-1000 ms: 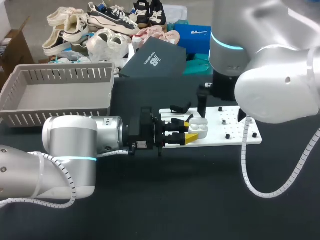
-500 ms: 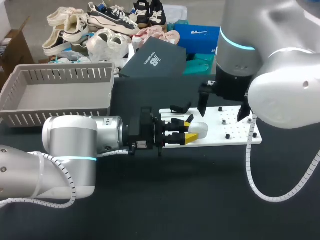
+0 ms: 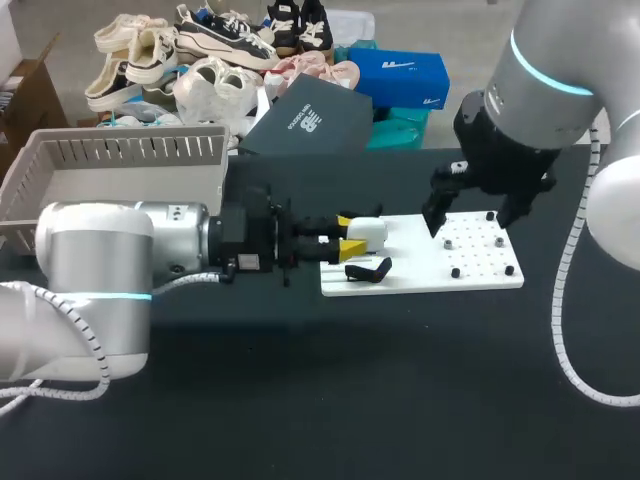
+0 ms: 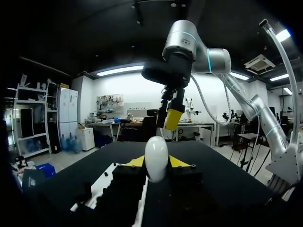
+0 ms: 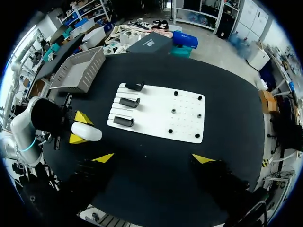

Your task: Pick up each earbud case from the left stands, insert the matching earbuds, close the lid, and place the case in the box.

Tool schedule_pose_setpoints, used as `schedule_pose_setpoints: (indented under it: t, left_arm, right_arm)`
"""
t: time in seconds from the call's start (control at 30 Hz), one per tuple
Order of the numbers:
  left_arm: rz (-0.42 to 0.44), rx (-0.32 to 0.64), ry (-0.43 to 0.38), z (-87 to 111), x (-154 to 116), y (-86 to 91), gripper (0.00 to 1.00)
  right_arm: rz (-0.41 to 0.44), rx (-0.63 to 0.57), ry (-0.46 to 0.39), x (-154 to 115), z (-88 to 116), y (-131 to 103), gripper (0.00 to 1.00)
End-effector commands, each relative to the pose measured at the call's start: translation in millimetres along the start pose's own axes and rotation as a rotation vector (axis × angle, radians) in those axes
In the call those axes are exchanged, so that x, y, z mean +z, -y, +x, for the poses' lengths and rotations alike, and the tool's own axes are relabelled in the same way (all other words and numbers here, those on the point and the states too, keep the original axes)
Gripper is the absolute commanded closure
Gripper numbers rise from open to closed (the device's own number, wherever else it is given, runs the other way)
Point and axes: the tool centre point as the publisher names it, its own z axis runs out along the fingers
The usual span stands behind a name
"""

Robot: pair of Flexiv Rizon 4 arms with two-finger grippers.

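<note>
My left gripper (image 3: 350,235) is shut on a white earbud case (image 3: 367,232), lid closed, held over the left end of the white board (image 3: 420,268). In the left wrist view the case (image 4: 156,158) stands between the yellow fingertips (image 4: 137,161). My right gripper (image 3: 472,212) hangs open and empty over the board's right part. From the right wrist view, the case (image 5: 86,132) and my left gripper (image 5: 79,127) are off the left end of the board (image 5: 184,118), far from my right gripper (image 5: 154,158). The grey basket (image 3: 120,215) sits at the far left.
A black stand (image 3: 368,270) sits on the board's left end; three stands (image 5: 129,102) show in the right wrist view. Small black pegs (image 3: 455,272) dot the board's right half. A dark grey box (image 3: 300,120) lies behind the board. Bare black table lies in front.
The case's lid, open a second ago, is now down. My left arm has drawn back to the left with the case. My right arm has risen and swung to the right.
</note>
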Motion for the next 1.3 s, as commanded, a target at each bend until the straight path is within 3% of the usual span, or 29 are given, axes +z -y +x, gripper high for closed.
schedule_pose_setpoints:
  t: [0.03,0.27,0.53,0.77,1.03,1.3]
  left_arm:
    - [-0.070,-0.002,-0.054,-26.6,-35,20.8,1.00]
    - [-0.203,-0.062,-0.076,-27.5,-85,26.8,1.00]
    - [-0.397,-0.109,-0.154,-28.4,-154,29.9,1.00]
    - [-0.554,-0.136,-0.172,-25.4,-203,25.2,1.00]
    - [-0.654,-0.161,-0.208,-18.0,-247,7.1,1.00]
    - [-0.700,-0.160,-0.209,-15.6,-260,-26.9,1.00]
  right_arm:
    - [-0.022,-0.035,0.014,-7,2,6,0.00]
    - [-0.035,-0.034,0.019,-3,-7,15,0.00]
    - [-0.053,-0.022,0.017,0,-8,17,0.00]
    - [-0.053,-0.022,0.017,0,-8,17,0.00]
    - [-0.053,-0.022,0.017,0,-8,17,0.00]
    - [-0.053,-0.022,0.017,0,-8,17,0.00]
